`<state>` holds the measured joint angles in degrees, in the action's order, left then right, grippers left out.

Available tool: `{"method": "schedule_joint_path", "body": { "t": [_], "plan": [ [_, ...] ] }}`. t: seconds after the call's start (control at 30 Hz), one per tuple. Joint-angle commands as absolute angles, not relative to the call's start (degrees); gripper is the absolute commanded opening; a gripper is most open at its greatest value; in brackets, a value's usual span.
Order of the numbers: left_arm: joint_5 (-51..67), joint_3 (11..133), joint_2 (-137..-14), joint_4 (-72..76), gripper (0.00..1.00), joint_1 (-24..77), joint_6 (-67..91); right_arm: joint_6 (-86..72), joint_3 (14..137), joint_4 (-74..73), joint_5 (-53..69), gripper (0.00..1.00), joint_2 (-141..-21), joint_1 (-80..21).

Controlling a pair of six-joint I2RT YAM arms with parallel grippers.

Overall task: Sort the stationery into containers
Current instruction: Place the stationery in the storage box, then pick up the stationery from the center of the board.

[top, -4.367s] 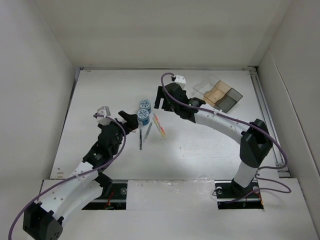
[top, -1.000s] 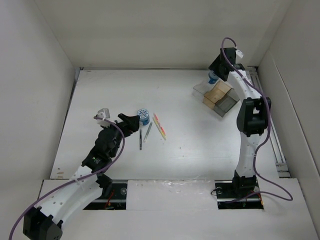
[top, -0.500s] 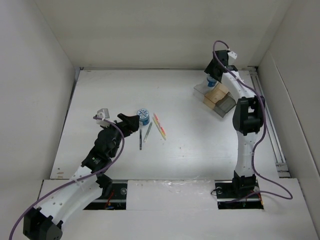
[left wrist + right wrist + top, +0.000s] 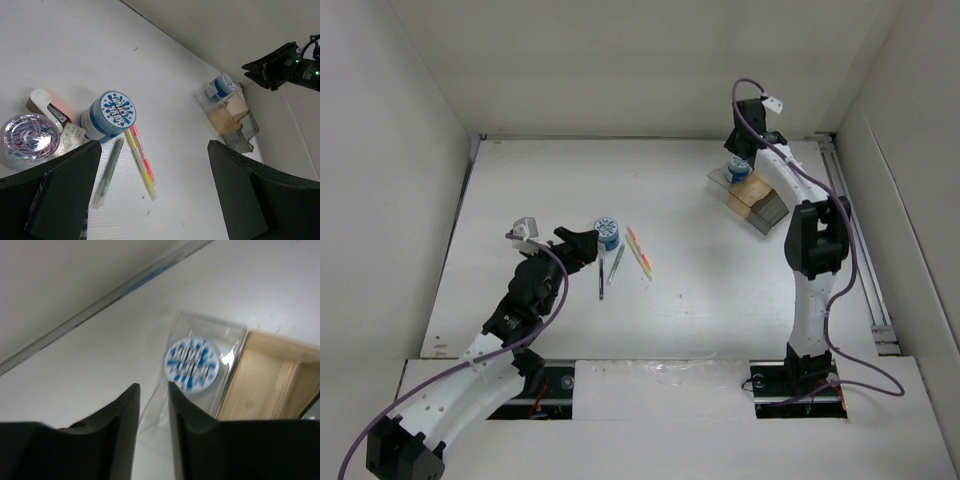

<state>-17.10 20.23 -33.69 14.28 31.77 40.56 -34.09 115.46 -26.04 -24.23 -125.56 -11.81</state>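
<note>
One round tub [image 4: 192,365], its glossy lid splashed blue on white, sits in the clear corner compartment of the plastic tray [image 4: 767,208], next to a tan cell. The right claw [image 4: 154,390] hangs over it, its black fingers a narrow gap apart and pinching nothing. The other tub [image 4: 111,114] stands on the matte white table [image 4: 720,280] beside slim yellow-orange pens [image 4: 140,161] and a grey pen [image 4: 107,174]. The left claw [image 4: 585,244] is just beside it, spread wide.

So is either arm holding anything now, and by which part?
No, both jaws are empty. One tub sits in the tray, another tub stands on the table.
</note>
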Motion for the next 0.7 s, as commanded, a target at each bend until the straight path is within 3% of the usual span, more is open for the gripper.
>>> {"method": "schedule_joint_path", "body": {
  "t": [0.0,0.03,0.1,0.13,0.2,0.23,0.27,0.37,0.47,0.67],
  "plan": [
    [-19.1,20.0,-31.9,15.5,0.85,31.6,39.8,-33.4,108.4,-20.7,-20.6,0.30,-114.3,-18.1],
    [-20.9,20.0,-31.0,14.4,0.84,31.6,39.8,-33.4,106.1,-19.5,-19.3,0.12,-113.0,-19.7],
    [-23.4,20.0,-30.0,13.1,0.84,31.6,40.5,-33.4,100.4,-16.4,-16.2,0.06,-110.8,-25.1],
    [-24.2,20.0,-29.4,13.1,0.83,31.6,40.5,-32.9,99.2,-15.7,-15.0,0.08,-110.8,-26.9],
    [-26.3,20.0,-27.9,11.5,0.83,31.6,41.7,-32.0,97.7,-15.6,-11.9,0.20,-110.8,-32.3],
    [-26.3,20.0,-27.9,11.5,0.83,31.6,41.7,-32.0,97.2,-15.6,-11.9,0.31,-110.8,-34.2],
    [-27.8,20.0,-27.0,10.3,0.83,31.6,42.3,-30.4,97.2,-15.6,-11.9,0.55,-111.4,-35.9],
    [-29.4,20.0,-25.1,8.5,0.83,31.6,43.8,-27.7,96.7,-15.6,-10.4,0.89,-112.1,-42.0],
    [-31.6,19.3,-21.9,7.1,0.83,31.6,44.6,-27.2,97.2,-16.8,-12.9,1.00,-114.2,-45.8],
    [-33.0,18.7,-19.4,5.8,0.81,31.6,45.9,-26.6,104.3,-22.2,-15.8,1.00,-120.6,-49.6]
  ]
}}
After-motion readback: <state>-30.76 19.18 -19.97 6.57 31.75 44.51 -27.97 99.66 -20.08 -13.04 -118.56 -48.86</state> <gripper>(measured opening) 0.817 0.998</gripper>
